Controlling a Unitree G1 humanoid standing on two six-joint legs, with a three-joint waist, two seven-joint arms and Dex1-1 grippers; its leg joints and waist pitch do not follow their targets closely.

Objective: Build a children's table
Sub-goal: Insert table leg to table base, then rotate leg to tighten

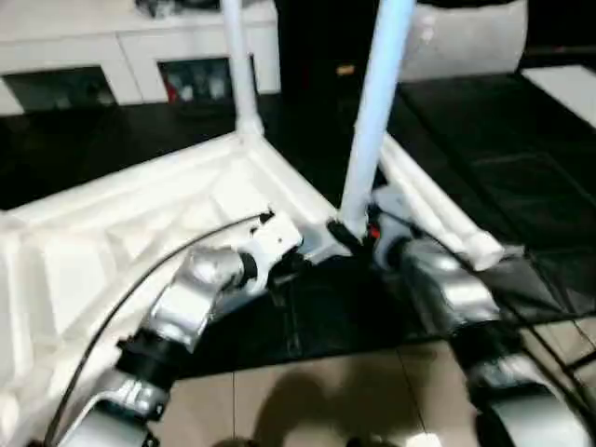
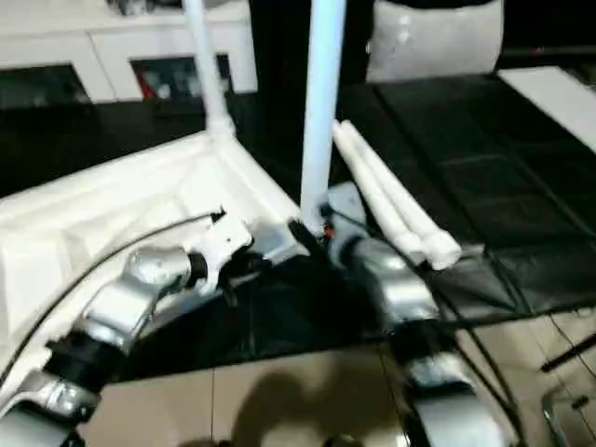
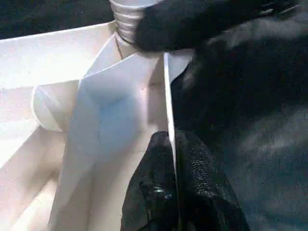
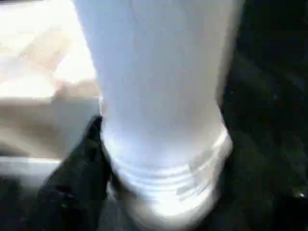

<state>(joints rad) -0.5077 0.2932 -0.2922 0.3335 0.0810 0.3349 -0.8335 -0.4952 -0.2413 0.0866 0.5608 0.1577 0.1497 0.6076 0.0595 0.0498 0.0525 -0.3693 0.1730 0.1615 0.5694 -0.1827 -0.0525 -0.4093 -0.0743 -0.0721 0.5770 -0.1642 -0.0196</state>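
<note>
The white tabletop (image 1: 112, 242) lies underside up on a black mat, its ribs showing. One white leg (image 1: 237, 65) stands upright in the far corner socket. A second leg (image 1: 377, 102) stands upright at the near right corner, and its ribbed lower end (image 4: 163, 178) sits at the socket. My right gripper (image 1: 358, 235) is at the base of this leg. My left gripper (image 3: 171, 144) is shut on the tabletop's thin rim just beside that corner. Two loose legs (image 1: 438, 209) lie side by side on the mat to the right.
A white cabinet (image 1: 121, 56) with glass doors runs along the back left. A white bulky object (image 1: 466, 37) sits at the back right. The black mat (image 1: 503, 158) spreads to the right, and tiled floor (image 1: 307, 391) shows at the near edge.
</note>
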